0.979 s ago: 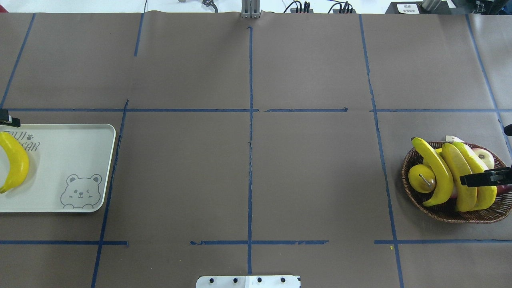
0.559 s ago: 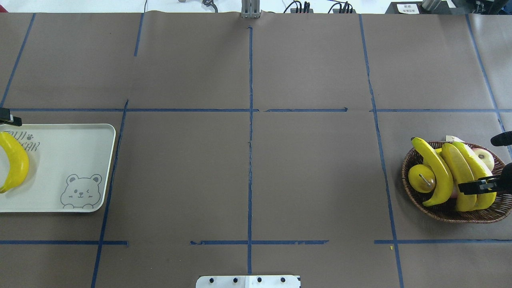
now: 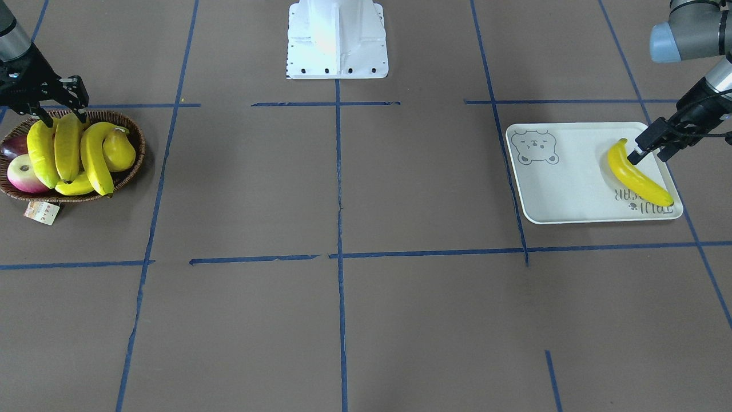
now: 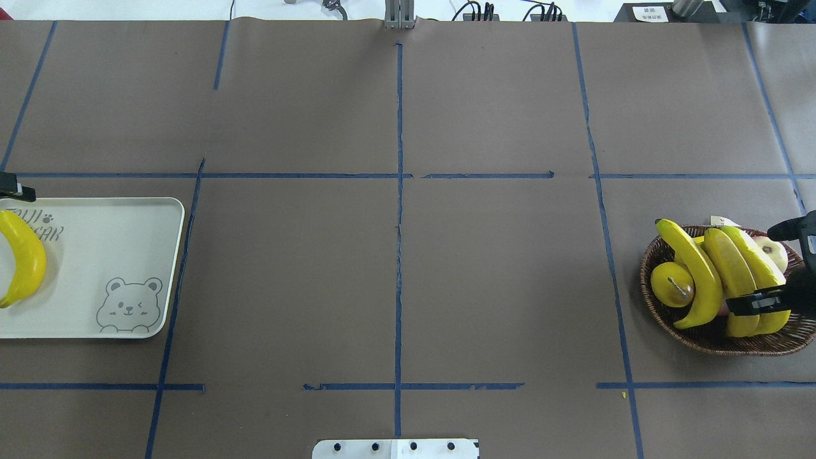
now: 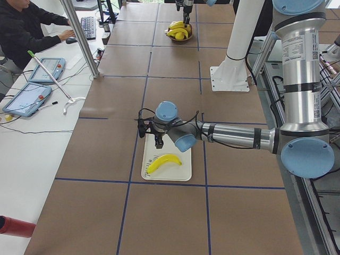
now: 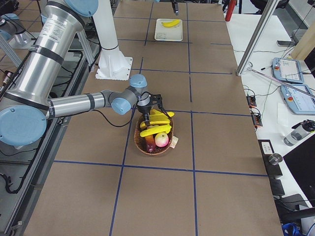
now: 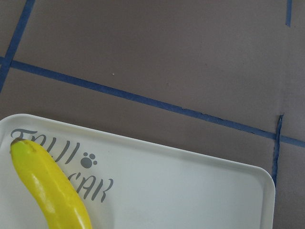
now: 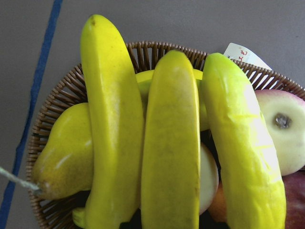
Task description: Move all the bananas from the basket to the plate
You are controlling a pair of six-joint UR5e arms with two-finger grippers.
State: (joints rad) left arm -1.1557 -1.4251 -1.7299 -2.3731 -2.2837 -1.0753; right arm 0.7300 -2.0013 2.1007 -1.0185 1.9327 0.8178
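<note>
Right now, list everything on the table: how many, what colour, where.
bananas: four, yellow, three side by side and one beneath, in the basket
banana: one, yellow, on the plate's lettered end
pear: one, yellow, in the basket
apple: one, red and cream, in the basket
other fruit: partly hidden under the bananas, count unclear
basket: one, dark-brown wicker, on the robot's right
paper tag: one, pale, outside the basket's rim
plate: one, white, grey bear drawing, on the robot's left
left end effector: one, black, open, over the plate
right end effector: one, black, open, over the basket's bananas
</note>
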